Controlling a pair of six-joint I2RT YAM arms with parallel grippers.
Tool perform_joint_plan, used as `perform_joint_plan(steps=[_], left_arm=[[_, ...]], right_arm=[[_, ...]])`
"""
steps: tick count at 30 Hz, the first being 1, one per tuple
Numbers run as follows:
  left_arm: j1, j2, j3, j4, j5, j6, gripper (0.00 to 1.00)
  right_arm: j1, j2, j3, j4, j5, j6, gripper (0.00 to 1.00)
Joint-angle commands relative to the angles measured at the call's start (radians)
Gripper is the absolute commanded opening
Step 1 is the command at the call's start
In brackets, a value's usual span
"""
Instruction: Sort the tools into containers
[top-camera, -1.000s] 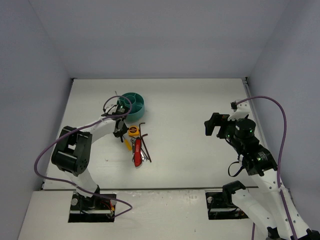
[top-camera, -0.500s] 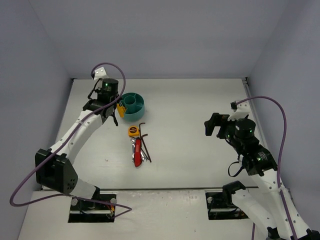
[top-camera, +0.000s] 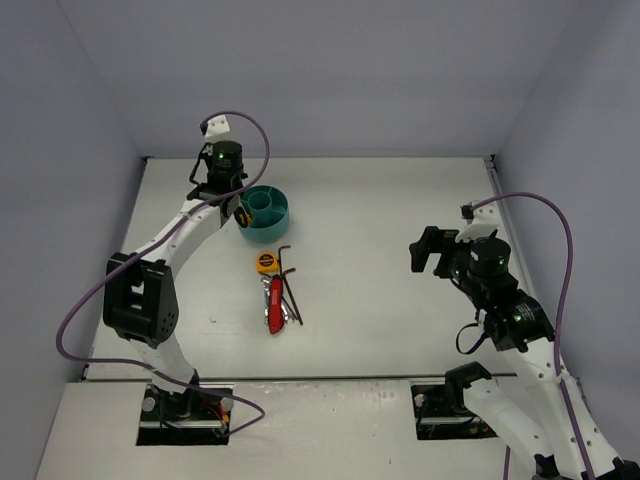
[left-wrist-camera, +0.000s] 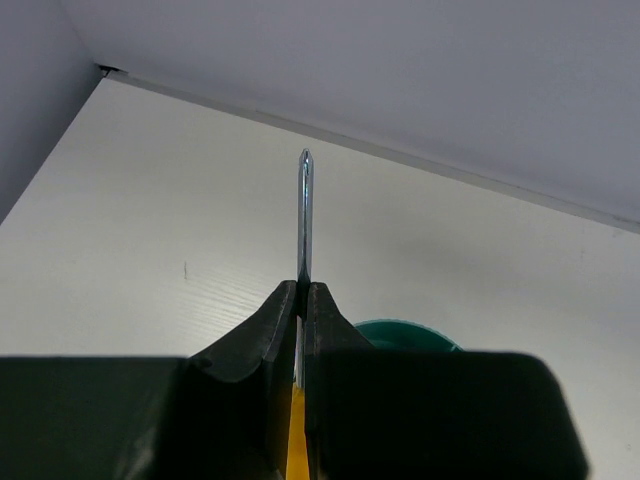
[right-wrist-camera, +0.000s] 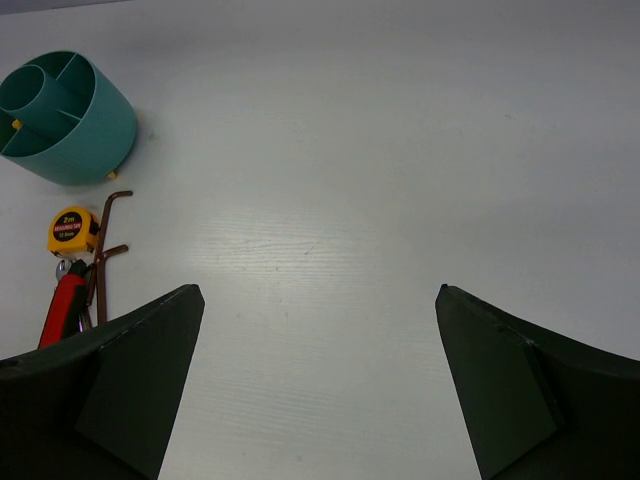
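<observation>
The left claw (left-wrist-camera: 301, 292), clenched on the yellow-handled steel screwdriver (left-wrist-camera: 305, 210) whose shaft runs out along its fingers, hangs at the left rim of the round teal plastic organiser (top-camera: 270, 212), while the released right claw (right-wrist-camera: 315, 300) sits well to the organiser's right.

The shaft of the screwdriver (left-wrist-camera: 305, 215) is gleaming like polished metal, the teal organiser (right-wrist-camera: 65, 115) is looking like smooth plastic, and the white table (right-wrist-camera: 350, 200) is showing a matt, faintly grained finish.

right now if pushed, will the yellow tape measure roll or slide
Probably slides: the tape measure lies flat, label up. Its boxy case looks rigid. A push toward the red-handled tool close by could shove that too.
</observation>
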Motion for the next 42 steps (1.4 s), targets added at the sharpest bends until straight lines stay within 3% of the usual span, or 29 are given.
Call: perform_joint_plan(steps=[1, 22, 36, 39, 42], left_arm=[[0.019, 0.003, 0.048, 0.147, 0.026, 0.006, 0.0], [0.016, 0.074, -0.067, 0.224, 0.091, -0.059, 0.02], [-0.012, -0.091, -0.195, 0.203, 0.121, -0.095, 0.25], [-0.024, -0.184, -0.219, 0.137, 0.151, -0.127, 0.31], [-0.034, -0.241, -0.205, -0.04, 0.185, -0.16, 0.36]], right_arm=[[0.005, 0.026, 0.054, 0.033, 0.032, -0.013, 1.0], [0.006, 0.04, 0.049, 0.032, 0.046, -0.02, 1.0], [0.006, 0.037, 0.043, 0.032, 0.033, -0.014, 1.0], [0.006, 0.039, 0.043, 0.032, 0.023, -0.01, 1.0], [0.006, 0.045, 0.043, 0.032, 0.011, -0.006, 1.0]])
